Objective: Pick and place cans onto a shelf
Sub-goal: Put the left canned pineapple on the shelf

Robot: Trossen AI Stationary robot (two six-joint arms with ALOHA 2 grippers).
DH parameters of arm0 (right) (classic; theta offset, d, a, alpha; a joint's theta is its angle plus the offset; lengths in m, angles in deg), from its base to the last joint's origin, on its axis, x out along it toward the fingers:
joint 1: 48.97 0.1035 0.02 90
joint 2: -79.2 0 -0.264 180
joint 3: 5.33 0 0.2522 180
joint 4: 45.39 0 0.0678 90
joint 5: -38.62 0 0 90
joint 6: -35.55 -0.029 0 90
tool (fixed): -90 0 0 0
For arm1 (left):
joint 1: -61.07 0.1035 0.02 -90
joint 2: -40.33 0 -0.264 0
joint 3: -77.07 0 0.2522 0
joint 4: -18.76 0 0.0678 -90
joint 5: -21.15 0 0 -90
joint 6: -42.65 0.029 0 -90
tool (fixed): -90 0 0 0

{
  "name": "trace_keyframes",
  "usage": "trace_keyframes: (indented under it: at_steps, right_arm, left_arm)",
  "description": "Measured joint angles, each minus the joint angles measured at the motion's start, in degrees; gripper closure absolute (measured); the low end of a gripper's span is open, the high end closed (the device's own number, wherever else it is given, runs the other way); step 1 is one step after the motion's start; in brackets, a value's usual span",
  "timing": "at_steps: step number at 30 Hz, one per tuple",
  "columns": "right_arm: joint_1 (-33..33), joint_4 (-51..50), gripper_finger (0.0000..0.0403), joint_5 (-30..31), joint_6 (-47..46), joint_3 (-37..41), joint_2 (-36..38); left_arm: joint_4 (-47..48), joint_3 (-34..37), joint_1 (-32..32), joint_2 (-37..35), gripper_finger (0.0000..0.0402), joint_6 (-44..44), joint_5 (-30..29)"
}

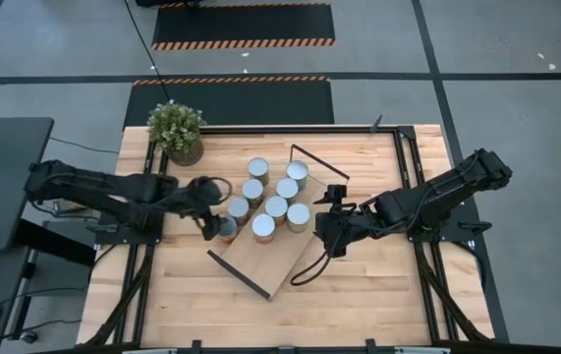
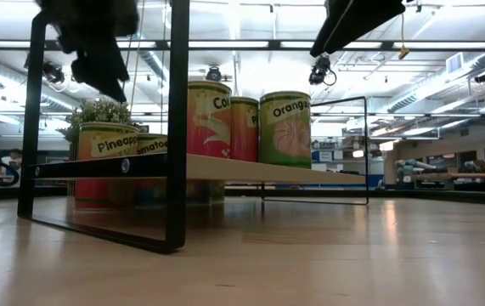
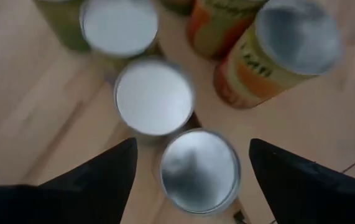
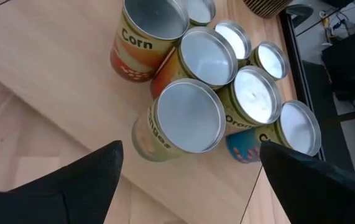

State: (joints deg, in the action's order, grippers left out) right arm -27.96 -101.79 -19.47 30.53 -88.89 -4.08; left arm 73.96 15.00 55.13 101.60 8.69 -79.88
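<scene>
light plank tabletop point(image 1: 359, 285), grey taped floor point(image 1: 516, 59), potted plant point(image 1: 177, 130)

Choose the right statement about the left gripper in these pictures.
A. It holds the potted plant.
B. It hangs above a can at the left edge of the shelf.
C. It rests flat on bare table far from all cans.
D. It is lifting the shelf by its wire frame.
B: the left gripper hangs over a can at the left edge of the shelf, one finger on each side of it.
</scene>
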Motion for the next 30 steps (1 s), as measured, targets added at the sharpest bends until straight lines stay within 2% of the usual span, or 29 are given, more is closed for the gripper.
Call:
trace_keyframes:
  at_steps: [6, 9, 12, 15, 21, 30]
  right_arm:
    - [0.07, -0.24, 0.0016, -1.55, 0.13, 0.00, 0.00]
    - [0.07, -0.30, 0.0016, -1.59, 0.98, 0.02, 0.00]
    - [0.05, -0.39, 0.0016, -1.58, 1.12, 0.02, 0.00]
    - [0.05, -0.19, 0.0016, -1.56, 1.65, 0.57, 0.00]
    - [0.05, 0.83, 0.0016, -1.37, 2.23, 2.98, -0.02]
    - [0.44, 3.47, 0.0016, -1.56, 2.55, 3.72, -0.02]
  left_arm:
    - [12.83, -9.25, 4.33, 11.47, 0.0085, -5.70, 7.01]
    - [19.23, -14.12, 4.69, 15.18, 0.0085, -7.26, 7.15]
    - [21.78, -16.67, 4.38, 18.08, 0.0087, -7.77, 7.68]
    - [21.99, -17.23, 3.50, 19.81, 0.0087, -7.32, 9.68]
    - [22.75, -17.23, 1.06, 20.20, 0.0087, -4.35, 9.88]
    - [22.60, -17.21, -1.39, 21.19, 0.0086, -6.69, 10.53]
